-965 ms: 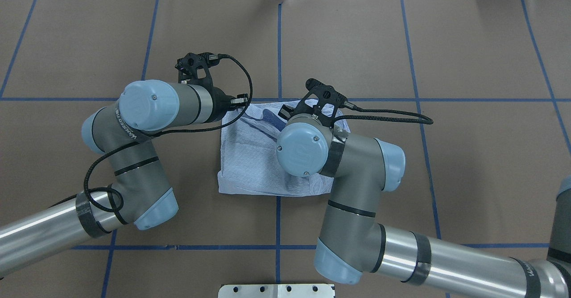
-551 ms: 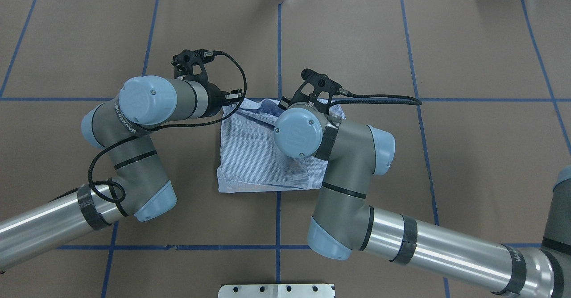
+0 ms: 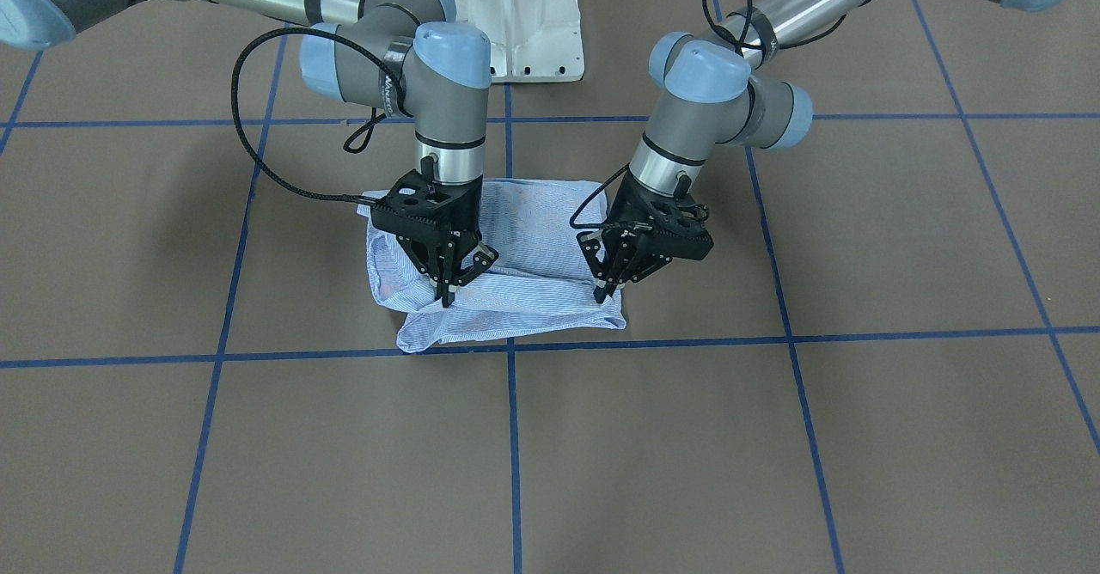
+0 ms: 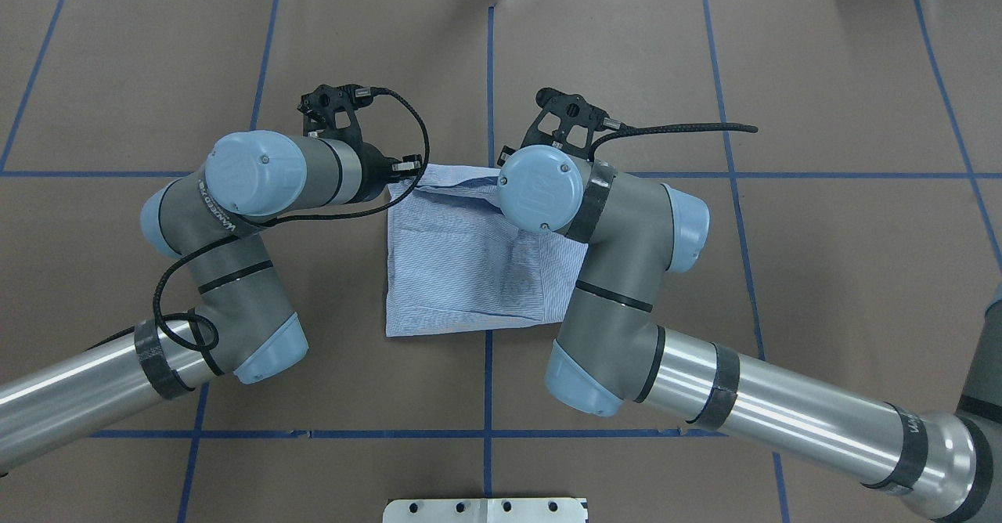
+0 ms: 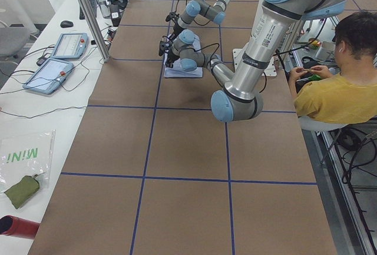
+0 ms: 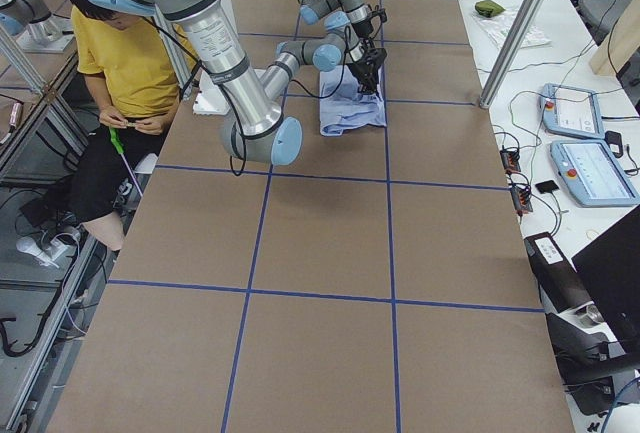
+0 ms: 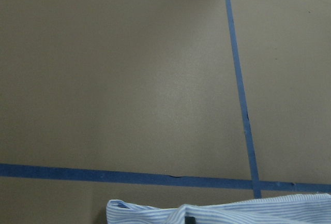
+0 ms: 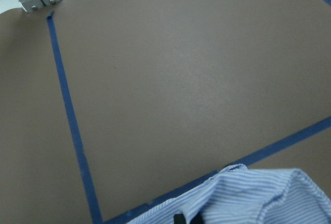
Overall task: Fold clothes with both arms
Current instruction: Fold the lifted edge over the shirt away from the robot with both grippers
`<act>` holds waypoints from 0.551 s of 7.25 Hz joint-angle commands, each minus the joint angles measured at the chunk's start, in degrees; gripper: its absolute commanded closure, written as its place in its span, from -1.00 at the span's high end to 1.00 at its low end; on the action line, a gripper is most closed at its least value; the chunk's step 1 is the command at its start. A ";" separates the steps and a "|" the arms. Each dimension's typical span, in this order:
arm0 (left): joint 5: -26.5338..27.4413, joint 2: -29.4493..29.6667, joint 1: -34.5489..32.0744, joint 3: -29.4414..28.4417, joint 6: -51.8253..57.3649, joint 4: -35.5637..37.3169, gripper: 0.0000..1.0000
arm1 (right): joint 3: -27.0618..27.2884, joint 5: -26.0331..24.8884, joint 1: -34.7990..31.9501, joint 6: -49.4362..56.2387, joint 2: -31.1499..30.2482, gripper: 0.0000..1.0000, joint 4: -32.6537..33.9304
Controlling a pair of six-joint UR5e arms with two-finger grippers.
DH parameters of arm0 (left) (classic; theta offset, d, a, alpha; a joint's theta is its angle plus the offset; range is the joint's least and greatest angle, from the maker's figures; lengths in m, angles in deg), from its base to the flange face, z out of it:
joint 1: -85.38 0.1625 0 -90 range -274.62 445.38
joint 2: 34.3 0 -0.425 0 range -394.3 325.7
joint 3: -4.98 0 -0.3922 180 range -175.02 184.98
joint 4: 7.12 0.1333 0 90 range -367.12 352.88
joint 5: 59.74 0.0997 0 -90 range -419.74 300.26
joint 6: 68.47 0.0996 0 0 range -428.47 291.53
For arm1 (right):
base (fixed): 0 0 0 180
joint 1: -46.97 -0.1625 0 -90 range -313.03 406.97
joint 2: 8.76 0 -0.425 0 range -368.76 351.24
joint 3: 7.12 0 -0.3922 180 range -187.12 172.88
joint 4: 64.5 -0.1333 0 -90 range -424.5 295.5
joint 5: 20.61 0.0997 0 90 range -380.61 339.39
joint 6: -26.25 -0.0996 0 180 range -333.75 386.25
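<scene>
A: Where is the shirt [image 4: 470,265]?
B: Mid-tabletop [image 4: 783,77], straddling the centre tape line [image 4: 490,77]. Its far edge runs along the cross line [image 4: 822,174].
A: And the grippers?
B: The left gripper [image 3: 604,289] is at the shirt's far left corner. The right gripper [image 3: 449,292] is on the same far edge, right of the centre line, jaws on cloth. The pedestal [image 3: 516,15] stands behind the shirt, robot side.
</scene>
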 commanded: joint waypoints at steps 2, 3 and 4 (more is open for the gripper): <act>-9.58 -1.25 -5.95 2.14 9.87 -0.54 1.00 | 0.34 5.97 -1.54 1.67 3.25 1.00 -0.15; -11.54 -3.61 -7.20 3.45 13.47 -0.63 1.00 | 0.34 5.72 -0.32 1.67 3.43 1.00 -0.24; -11.65 -3.72 -7.56 3.47 14.02 -0.63 1.00 | 0.16 5.45 1.95 1.67 3.35 1.00 -0.24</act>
